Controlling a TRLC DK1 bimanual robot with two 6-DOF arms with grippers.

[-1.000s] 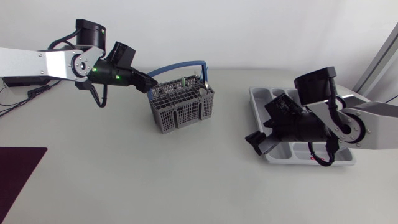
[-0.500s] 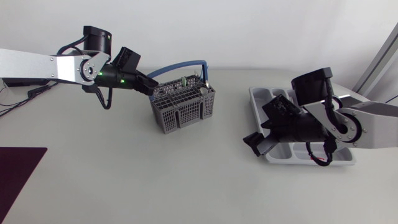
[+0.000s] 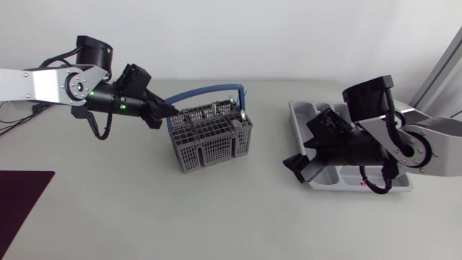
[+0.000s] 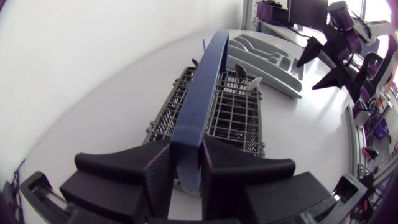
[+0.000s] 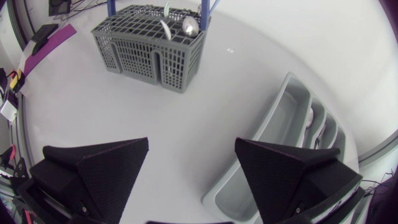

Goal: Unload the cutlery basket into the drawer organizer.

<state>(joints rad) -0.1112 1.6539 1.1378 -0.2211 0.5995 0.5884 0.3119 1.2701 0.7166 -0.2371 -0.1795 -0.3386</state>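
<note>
My left claw (image 3: 164, 114) pinches the blue handle (image 3: 206, 92) and has dragged the cutlery basket (image 3: 211, 144) slightly toward the lower left. My right claw (image 3: 297, 167), spread wide, stays beside the drawer organizer (image 3: 296, 119) at right. On the pale table (image 3: 144, 217), a purple mat (image 3: 18, 206) lies lower left.

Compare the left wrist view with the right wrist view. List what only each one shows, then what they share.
Only the left wrist view shows the left pincer, shut on the basket's blue handle from both sides.

Only the right wrist view shows a dark purple mat beyond the basket, and the right pincer close up, open over bare table.

Both show the grey cutlery basket with a spoon standing in it and the grey drawer organizer. Both also show the right pincer, which is distant in the left wrist view.
</note>
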